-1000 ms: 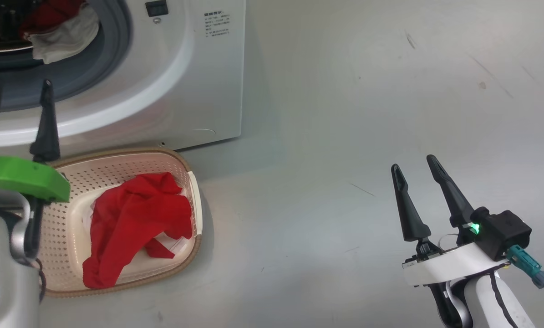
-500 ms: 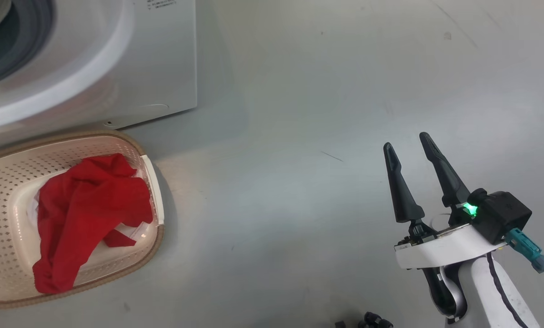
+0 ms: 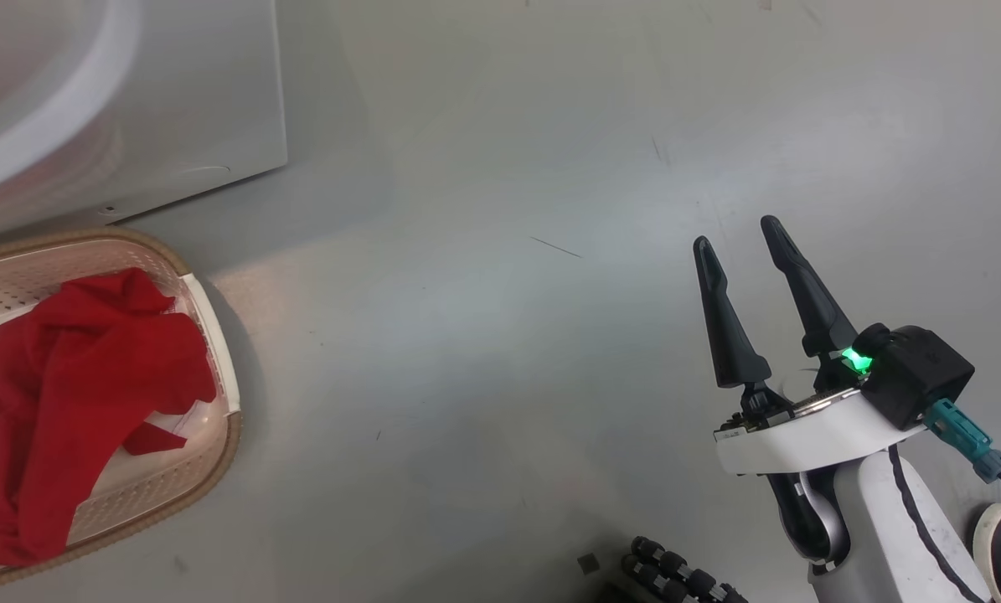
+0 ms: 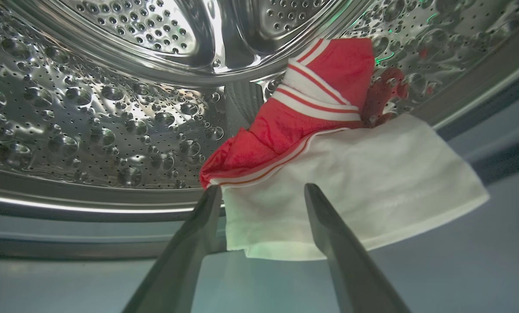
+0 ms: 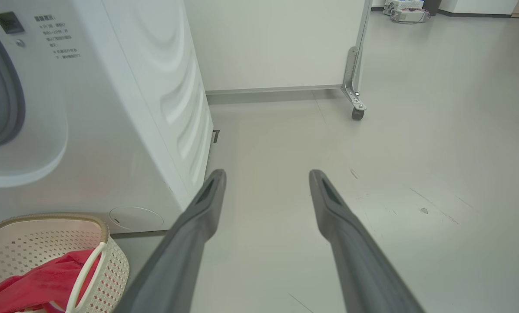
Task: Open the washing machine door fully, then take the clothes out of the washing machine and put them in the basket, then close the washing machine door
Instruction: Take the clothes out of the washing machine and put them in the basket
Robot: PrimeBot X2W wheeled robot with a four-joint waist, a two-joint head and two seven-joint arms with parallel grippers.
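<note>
Red clothes (image 3: pixel 73 394) lie in the basket (image 3: pixel 230 435) on the floor (image 3: pixel 500 335) just beside the washing machine (image 3: pixel 173 100), so we think the door is open and part of the job is done. One more red and white piece (image 4: pixel 328 174) lies at the front of the steel drum (image 4: pixel 90 108), and our left hand (image 4: pixel 261 191) is spread wide right by its white edge, holding nothing yet. Our right hand (image 3: pixel 735 233) is wide and empty over the floor; we must move this piece, then shut the door.
</note>
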